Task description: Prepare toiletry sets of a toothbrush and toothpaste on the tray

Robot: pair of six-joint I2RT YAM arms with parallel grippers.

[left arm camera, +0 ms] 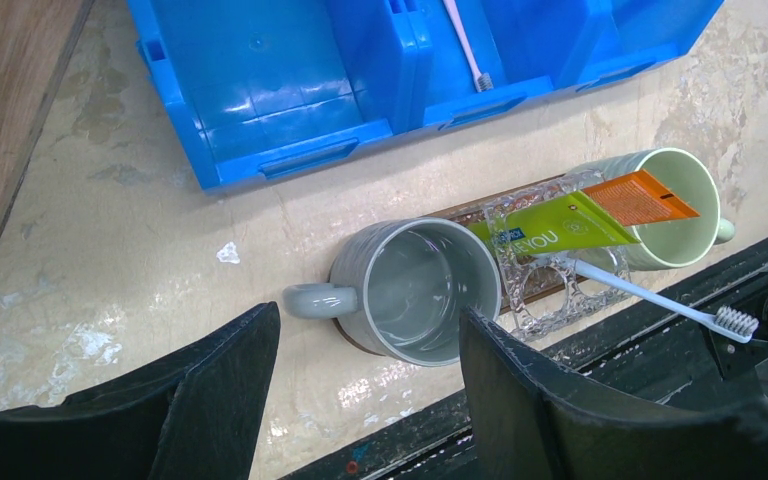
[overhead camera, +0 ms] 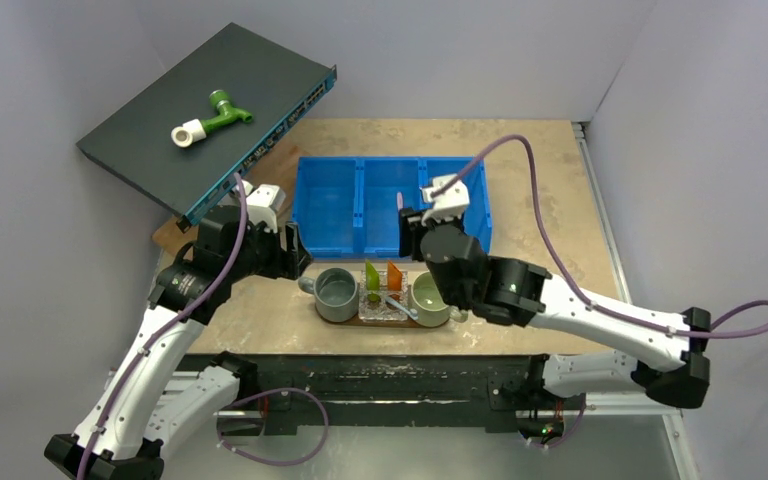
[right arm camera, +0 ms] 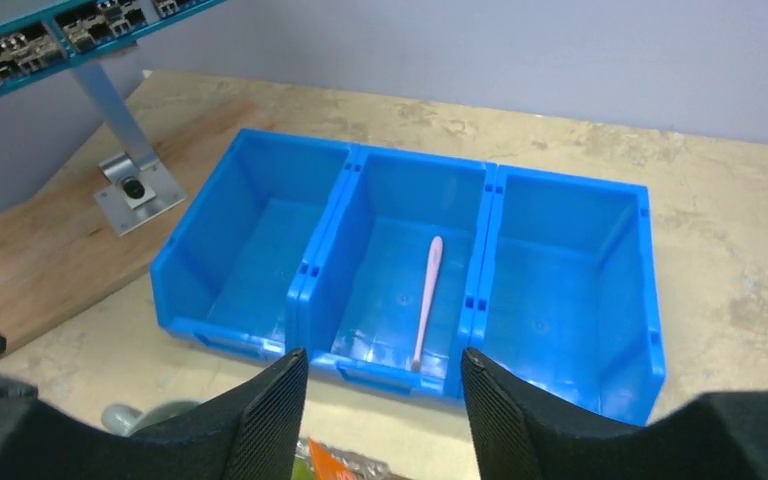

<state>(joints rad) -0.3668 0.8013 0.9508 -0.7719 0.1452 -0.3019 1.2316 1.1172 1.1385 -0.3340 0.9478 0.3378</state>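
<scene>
The dark-brown oval tray (overhead camera: 388,324) lies at the table's near edge. It carries a grey mug (overhead camera: 337,293), a green mug (overhead camera: 428,297) and a clear glass holder (left arm camera: 550,292). A lime-green tube (left arm camera: 550,232) and an orange tube (left arm camera: 645,198) lean across the holder. A pale toothbrush (left arm camera: 650,295) lies over it with its bristles beside the green mug. The pink toothbrush (right arm camera: 427,295) lies in the middle compartment of the blue bin (right arm camera: 570,330). My left gripper (left arm camera: 368,315) hangs open beside the grey mug. My right gripper (right arm camera: 382,358) is open and empty above the bin's front wall.
A rectangular wooden board (right arm camera: 50,260) lies at the left with a metal stand foot (right arm camera: 135,185) on it. A dark network switch (overhead camera: 210,110) sits raised at the back left, a green-and-white pipe fitting (overhead camera: 210,118) on top. Grey walls close the table's back and sides.
</scene>
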